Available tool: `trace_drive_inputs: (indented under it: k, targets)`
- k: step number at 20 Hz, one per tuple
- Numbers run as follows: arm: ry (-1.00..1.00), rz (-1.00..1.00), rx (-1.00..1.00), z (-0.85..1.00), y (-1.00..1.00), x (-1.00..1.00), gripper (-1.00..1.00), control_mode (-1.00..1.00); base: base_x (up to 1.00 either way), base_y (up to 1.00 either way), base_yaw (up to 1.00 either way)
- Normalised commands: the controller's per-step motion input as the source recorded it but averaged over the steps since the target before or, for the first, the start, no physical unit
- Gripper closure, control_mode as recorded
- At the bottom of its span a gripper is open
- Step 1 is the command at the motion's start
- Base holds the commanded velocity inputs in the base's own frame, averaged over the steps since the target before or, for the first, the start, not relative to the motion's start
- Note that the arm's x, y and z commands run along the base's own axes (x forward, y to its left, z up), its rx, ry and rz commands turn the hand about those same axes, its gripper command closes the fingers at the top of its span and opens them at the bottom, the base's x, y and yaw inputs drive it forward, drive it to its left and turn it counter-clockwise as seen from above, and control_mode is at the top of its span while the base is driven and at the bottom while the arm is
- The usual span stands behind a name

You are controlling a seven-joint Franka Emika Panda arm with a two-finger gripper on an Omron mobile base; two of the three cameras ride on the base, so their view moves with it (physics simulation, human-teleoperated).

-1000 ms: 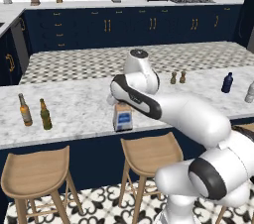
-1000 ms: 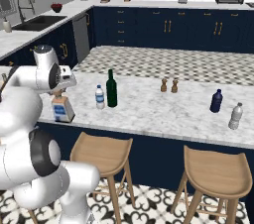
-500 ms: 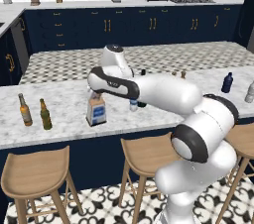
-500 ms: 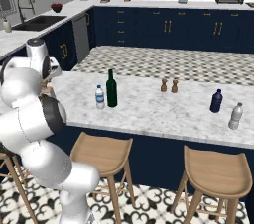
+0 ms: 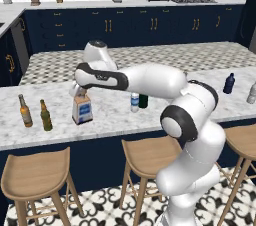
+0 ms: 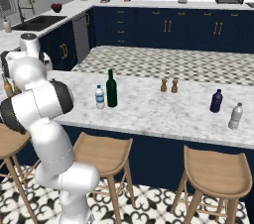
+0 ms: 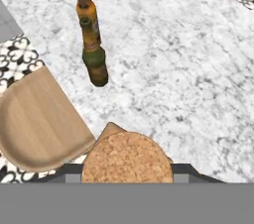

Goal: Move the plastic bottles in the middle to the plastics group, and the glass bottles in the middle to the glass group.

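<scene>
- The white marble worktop (image 5: 115, 120) carries everything, with wooden bar stools (image 5: 35, 177) tucked under its near edge.
- The white arm (image 5: 150, 80) reaches from the right side of the left base view far across to its left, elbow bent, hand pointing down over the worktop's left part.
- The pincer (image 5: 79, 91) sits clamped around the top of the squat square clear bottle with a blue label and tan cork stopper (image 5: 82, 110). That bottle stands upright, near the two slim beer bottles; in the hand view its cork top (image 7: 127, 157) sits right between the fingers.
- There's writing on the blue label, but it's too small to read.
- The tall dark green wine bottle (image 6: 111, 88) stands mid-worktop, the small clear water bottle with a blue label and blue cap (image 6: 99, 97) just beside it.
- The amber-brown beer bottle (image 5: 24, 112) and olive-green beer bottle (image 5: 46, 116) have yellowish labels, unreadable.
- The dark navy bottle (image 6: 216, 101) and pale grey translucent bottle (image 6: 235, 116) stand at the far right.
</scene>
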Motion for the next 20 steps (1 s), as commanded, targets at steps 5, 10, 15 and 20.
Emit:
trace_drive_inputs:
  k: [5,10,15,20]
  targets:
    - [0.00,0.00,0.00,-0.02,0.24,0.06,1.00,-1.00,0.00,0.00,0.00]
    - [-0.01,0.01,0.00,-0.28,0.24,0.19,1.00,-1.00,0.00,0.00,0.00]
    - [-0.01,0.03,0.00,-0.03,0.31,0.11,1.00,-1.00,0.00,0.00,0.00]
    - [0.00,0.07,0.00,-0.02,0.19,0.17,1.00,-1.00,0.00,0.00,0.00]
